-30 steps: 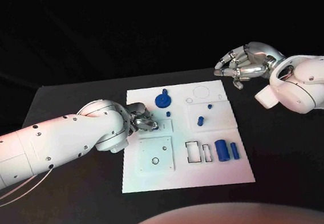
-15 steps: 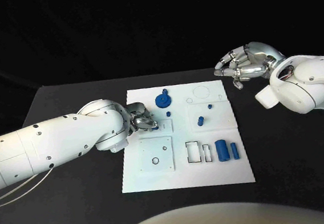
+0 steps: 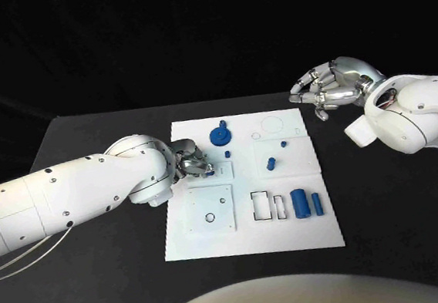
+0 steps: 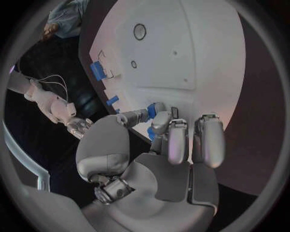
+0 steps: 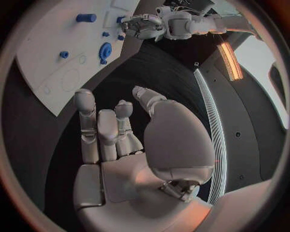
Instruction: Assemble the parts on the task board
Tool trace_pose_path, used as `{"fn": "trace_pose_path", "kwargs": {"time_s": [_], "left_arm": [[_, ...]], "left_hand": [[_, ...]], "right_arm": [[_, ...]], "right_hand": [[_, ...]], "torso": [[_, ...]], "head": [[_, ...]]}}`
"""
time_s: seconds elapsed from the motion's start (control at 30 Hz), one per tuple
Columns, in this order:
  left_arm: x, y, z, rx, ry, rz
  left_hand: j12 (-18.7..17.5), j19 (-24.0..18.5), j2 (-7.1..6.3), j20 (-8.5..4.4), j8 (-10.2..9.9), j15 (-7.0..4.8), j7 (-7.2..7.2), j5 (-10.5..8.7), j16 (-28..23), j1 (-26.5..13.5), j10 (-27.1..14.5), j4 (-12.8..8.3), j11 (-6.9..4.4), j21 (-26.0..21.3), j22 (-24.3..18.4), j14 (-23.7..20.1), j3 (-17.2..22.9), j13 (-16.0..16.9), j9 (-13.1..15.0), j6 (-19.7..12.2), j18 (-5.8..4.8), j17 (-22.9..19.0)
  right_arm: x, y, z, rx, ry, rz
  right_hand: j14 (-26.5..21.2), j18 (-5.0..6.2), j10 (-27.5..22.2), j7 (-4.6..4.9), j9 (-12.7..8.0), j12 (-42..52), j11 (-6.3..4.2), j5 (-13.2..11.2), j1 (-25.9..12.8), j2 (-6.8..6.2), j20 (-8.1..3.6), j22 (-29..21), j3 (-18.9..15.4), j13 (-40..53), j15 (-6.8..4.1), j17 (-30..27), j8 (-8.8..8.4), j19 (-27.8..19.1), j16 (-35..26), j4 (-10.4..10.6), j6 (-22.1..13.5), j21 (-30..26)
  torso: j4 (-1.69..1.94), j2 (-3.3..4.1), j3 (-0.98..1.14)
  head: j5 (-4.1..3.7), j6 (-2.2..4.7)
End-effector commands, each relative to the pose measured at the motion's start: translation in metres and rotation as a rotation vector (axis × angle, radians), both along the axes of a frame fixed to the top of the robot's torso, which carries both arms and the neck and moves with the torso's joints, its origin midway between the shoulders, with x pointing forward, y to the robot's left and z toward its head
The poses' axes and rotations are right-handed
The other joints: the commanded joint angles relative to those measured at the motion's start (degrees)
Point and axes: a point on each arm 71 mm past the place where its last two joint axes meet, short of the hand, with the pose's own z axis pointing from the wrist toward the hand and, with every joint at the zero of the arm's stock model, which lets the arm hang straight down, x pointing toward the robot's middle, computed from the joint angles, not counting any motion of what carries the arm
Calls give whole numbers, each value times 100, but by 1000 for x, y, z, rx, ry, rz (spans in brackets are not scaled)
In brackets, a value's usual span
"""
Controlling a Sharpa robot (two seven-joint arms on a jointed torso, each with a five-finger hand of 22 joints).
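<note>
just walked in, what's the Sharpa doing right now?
It is assembling small blue parts on the white task board. The left hand is down at the board's left edge, pinching a small blue piece in its fingertips. The right hand hovers off the board's far right corner, holding nothing. Two blue cylinders lie on the board, near its right edge.

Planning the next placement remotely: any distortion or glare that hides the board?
Head view: task board evenly lit, edges straight, parts sharp. Left wrist view: fisheye bends the board's edges; left hand blocks its near part. Right wrist view: an orange strip of light beside the table; board curved but readable.
</note>
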Motion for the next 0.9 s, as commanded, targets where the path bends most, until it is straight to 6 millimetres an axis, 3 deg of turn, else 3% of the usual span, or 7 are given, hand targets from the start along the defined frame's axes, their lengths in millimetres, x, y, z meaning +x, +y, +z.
{"fn": "trace_pose_path", "kwargs": {"time_s": [0.03,0.9], "left_arm": [[-1,-1,-2,5,18,-6],[0,2,-2,2,20,10]], "left_hand": [[34,5,-10,-42,13,-21,39,-19,-29,-74,10,8,-17,19,5,440,-66,6,-12,14,-66,987],[49,12,-32,-37,34,-12,49,-32,-33,-52,2,475,-6,13,21,441,-933,13,-142,37,-67,990]], "right_arm": [[0,1,0,-5,1,12],[0,1,0,-4,0,17]], "right_hand": [[-32,0,-46,8,-6,-40,12,17,-22,-51,6,-6,0,-4,1,-6,-5,-32,-35,43,-32,-22],[-44,5,-43,14,-10,-48,20,-76,-82,-99,15,-13,-48,-6,10,-28,2,-58,-39,95,-44,-38]], "torso": [[1,1,-2],[1,1,-1]], "head": [[-2,0],[1,0]]}}
